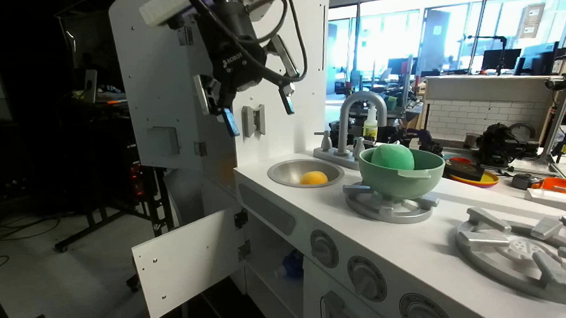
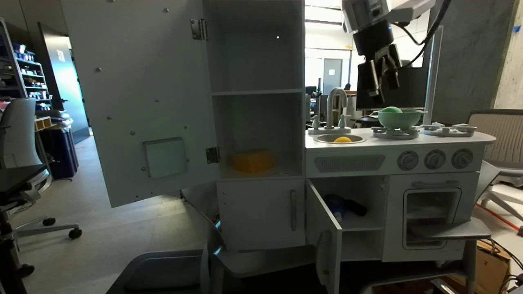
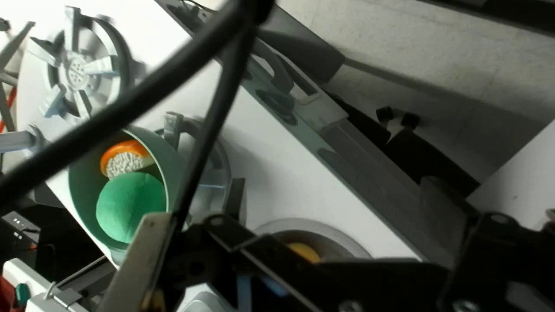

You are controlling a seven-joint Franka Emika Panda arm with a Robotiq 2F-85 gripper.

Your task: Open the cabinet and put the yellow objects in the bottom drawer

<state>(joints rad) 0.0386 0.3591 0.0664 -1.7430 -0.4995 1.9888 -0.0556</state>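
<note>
While the gripper [image 1: 259,115] hangs spread wide, the cabinet [image 2: 259,122] stands upright, long axis vertical.

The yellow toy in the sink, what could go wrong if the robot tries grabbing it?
The yellow toy looks rounded, so it might roll away from the open fingers. They could also hit the tap beside the sink. And the bowl perched on the burner nearby might get knocked, tipping out its green toy.
</note>
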